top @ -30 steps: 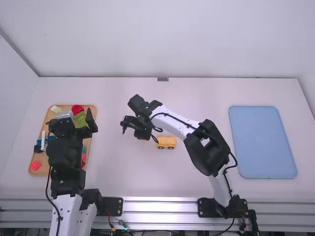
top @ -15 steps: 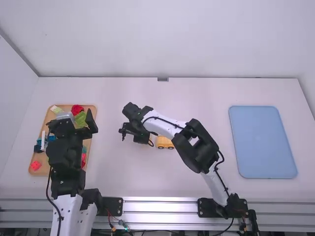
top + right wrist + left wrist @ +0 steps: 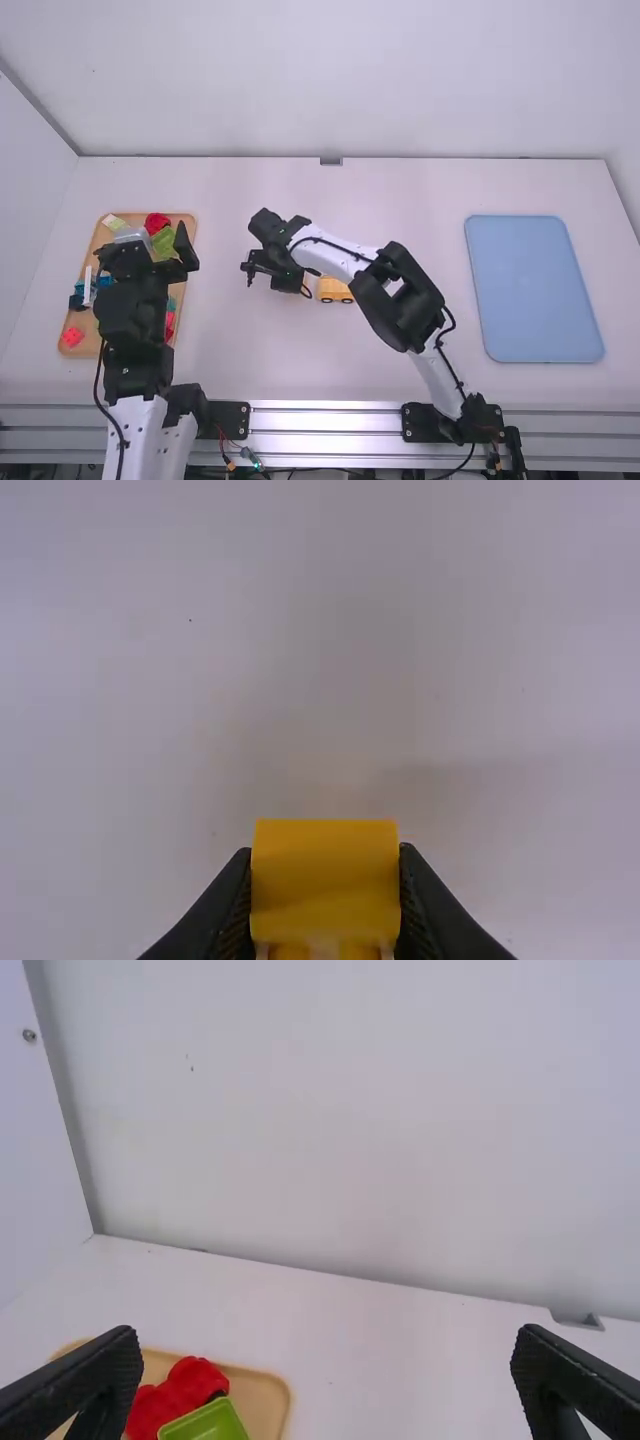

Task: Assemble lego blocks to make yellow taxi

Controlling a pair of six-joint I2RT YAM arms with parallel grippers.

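Right end effector (image 3: 325,854) clamped on yellow block (image 3: 325,880); car (image 3: 335,291) near, upright on bench (image 3: 300,372); crooked lowering could shove the unheld car; left end effector (image 3: 328,1336) wide open, empty.

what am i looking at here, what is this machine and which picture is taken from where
These are two robot arms at a white table. The high view looks down from above and behind them; each wrist view comes from a camera on that arm.

The left arm hangs by a tan tray of coloured plastic blocks. Its tool is wide open, with nothing between the fingers.

The right arm reaches toward the middle. Its tool grips a yellow plastic block. Beside that tool in the high view, partly covered by the arm, sits a yellow toy vehicle on dark wheels.

A flat, light blue rectangular tray lies on the right side.
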